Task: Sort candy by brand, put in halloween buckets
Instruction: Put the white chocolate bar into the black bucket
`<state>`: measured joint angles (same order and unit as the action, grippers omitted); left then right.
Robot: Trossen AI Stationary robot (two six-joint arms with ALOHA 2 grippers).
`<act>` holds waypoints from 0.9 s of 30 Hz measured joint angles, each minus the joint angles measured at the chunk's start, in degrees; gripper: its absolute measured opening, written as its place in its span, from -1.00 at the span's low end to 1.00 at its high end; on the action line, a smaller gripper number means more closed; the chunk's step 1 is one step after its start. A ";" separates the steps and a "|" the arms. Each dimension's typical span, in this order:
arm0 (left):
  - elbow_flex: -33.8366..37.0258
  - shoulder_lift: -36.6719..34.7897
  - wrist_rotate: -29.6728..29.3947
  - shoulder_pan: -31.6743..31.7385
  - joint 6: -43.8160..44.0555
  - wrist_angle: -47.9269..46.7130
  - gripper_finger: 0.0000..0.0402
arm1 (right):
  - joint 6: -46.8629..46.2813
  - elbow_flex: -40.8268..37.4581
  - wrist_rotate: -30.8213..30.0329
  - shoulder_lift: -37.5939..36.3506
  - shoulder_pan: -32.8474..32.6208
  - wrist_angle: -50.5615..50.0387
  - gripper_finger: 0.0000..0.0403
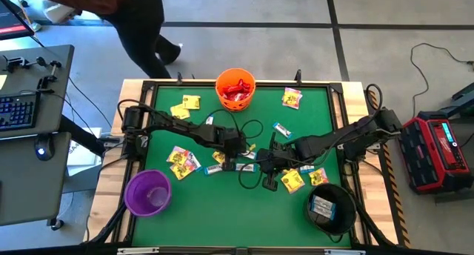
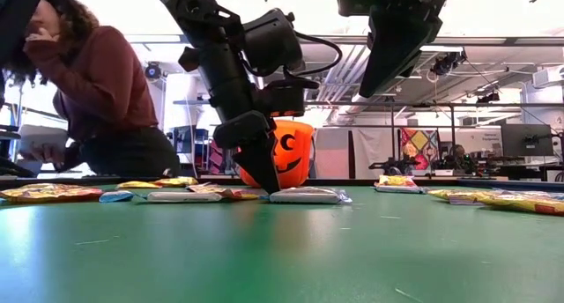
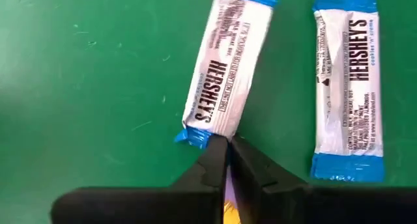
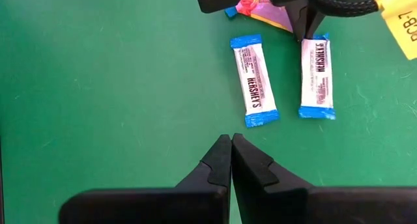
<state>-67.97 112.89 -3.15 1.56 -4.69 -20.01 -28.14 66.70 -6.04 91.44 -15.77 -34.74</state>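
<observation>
My bench (image 1: 222, 210) has a green top inside a pale wooden frame and stands on a grey floor (image 1: 415, 10) crossed by dark lines. A grey desk (image 1: 44, 136) with a keyboard (image 1: 16, 110) sits beside it, and a red case (image 1: 437, 151) lies on the floor opposite. A person in a dark red top (image 2: 97, 83) stands beyond the bench, under bright ceiling light (image 2: 529, 21).

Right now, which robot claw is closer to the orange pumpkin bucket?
The left. The left gripper is down on a white-blue candy bar, nearer the orange bucket. The right gripper hangs shut above the table, slightly farther away.
</observation>
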 joint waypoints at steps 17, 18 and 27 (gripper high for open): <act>0.11 -1.68 8.74 1.15 6.16 -1.95 -1.00 | 0.13 0.00 -6.72 0.00 -1.70 -0.49 -0.91; 0.11 -2.04 9.65 1.25 6.60 -1.84 -1.00 | 0.13 0.00 -7.61 0.00 -1.99 -0.54 -0.87; 0.09 -6.12 15.55 3.94 11.22 -1.08 -1.00 | -0.59 0.00 -13.99 0.00 -3.15 -1.44 -0.30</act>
<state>-67.88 106.76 12.40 5.50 6.53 -21.09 -28.73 66.70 -20.03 91.44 -18.92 -36.18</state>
